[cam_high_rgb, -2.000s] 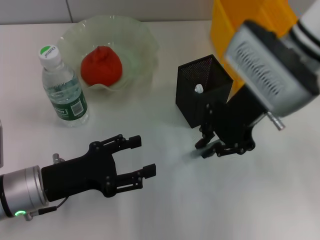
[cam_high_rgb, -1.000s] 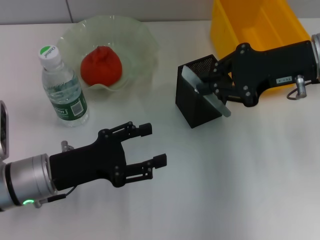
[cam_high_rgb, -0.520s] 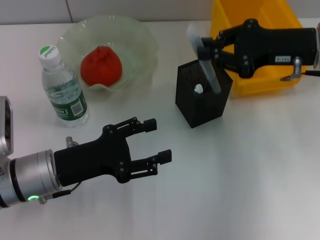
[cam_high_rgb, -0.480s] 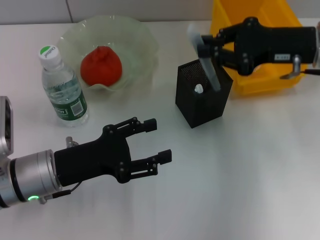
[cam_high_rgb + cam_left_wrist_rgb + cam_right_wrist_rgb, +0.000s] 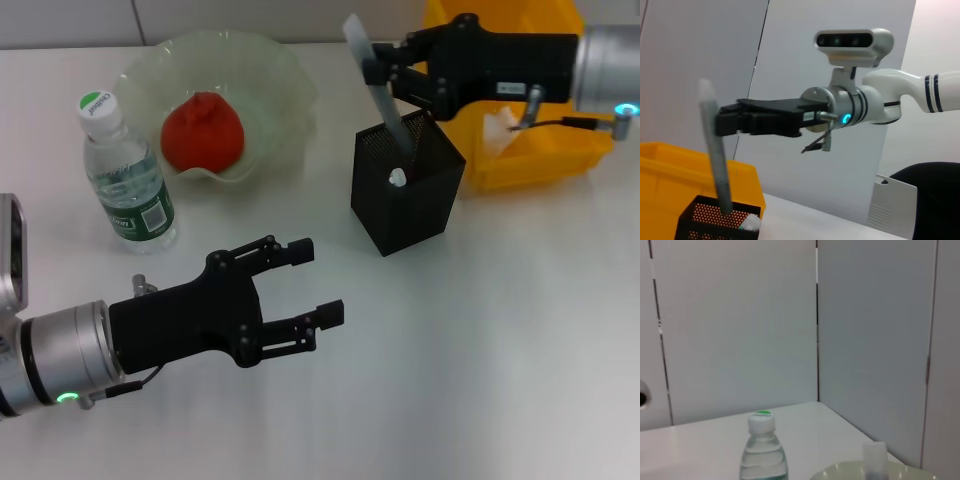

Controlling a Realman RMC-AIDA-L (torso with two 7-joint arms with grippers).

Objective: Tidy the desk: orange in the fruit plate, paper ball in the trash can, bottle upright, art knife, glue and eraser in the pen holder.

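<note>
My right gripper (image 5: 380, 75) is shut on the glue (image 5: 383, 95), a grey stick that leans over the black mesh pen holder (image 5: 410, 205) with its lower end inside the rim. The left wrist view shows the same grip (image 5: 722, 122) on the glue (image 5: 715, 160) above the pen holder (image 5: 700, 222). The art knife's white end (image 5: 397, 178) pokes up inside the holder. The orange (image 5: 203, 132) lies in the fruit plate (image 5: 285, 75). The bottle (image 5: 125, 175) stands upright. A paper ball (image 5: 497, 130) lies in the yellow trash can (image 5: 540, 165). My left gripper (image 5: 318, 280) hovers open over the desk (image 5: 480, 350). The eraser is out of view.
The trash can stands right behind the pen holder, close to my right arm. In the right wrist view the bottle (image 5: 762, 450) and the fruit plate's rim (image 5: 840, 473) show before grey wall panels. My right wrist camera (image 5: 852, 42) shows in the left wrist view.
My right gripper lifted the glue from the desk, swung it over the pen holder and stood it steeper, with its lower end now in the holder. The left arm crept forward, then held still.
</note>
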